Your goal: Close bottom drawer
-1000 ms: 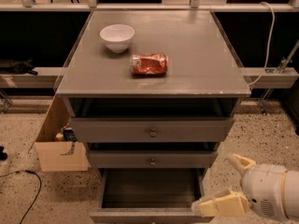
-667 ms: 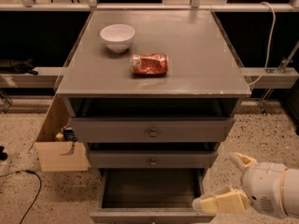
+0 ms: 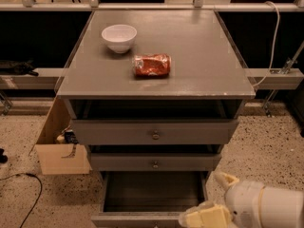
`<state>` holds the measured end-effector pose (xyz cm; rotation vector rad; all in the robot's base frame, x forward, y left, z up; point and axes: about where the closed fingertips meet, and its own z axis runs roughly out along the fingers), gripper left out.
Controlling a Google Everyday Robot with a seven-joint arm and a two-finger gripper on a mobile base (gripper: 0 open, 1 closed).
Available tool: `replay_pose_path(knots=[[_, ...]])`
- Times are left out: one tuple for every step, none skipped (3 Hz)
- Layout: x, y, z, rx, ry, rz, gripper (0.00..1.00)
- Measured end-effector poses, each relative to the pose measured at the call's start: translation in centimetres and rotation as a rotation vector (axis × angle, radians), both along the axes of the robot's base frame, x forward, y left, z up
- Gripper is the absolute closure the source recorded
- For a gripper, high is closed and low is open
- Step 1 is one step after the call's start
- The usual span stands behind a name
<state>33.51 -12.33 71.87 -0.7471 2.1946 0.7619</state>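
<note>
The bottom drawer (image 3: 152, 192) stands pulled well out at six o'clock, under the table (image 3: 204, 56) top. The gripper (image 3: 216, 198) hovers at five o'clock, just beside the drawer's right front corner, its jaws spread apart and holding nothing. The push will likely go best with the gripper set against the middle of the front and driven straight toward twelve o'clock, so the drawer slides without skewing.

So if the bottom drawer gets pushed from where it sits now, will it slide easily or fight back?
The bottom drawer looks empty inside, so it is probably light to push. It appears to be a rigid wooden box and should hardly flex. The claw sits near one end of the drawer front, away from the middle, so a push there might skew it slightly.
</note>
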Motion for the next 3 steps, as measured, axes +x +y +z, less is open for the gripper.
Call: replay_pose_path(knots=[[-2.6, 1.3, -6.7, 0.055, 0.101, -0.021, 0.0], [-4.6, 2.2, -11.2, 0.095, 0.152, -0.051, 0.0], [-6.1, 3.5, -14.4, 0.136, 0.167, -0.075, 0.0]])
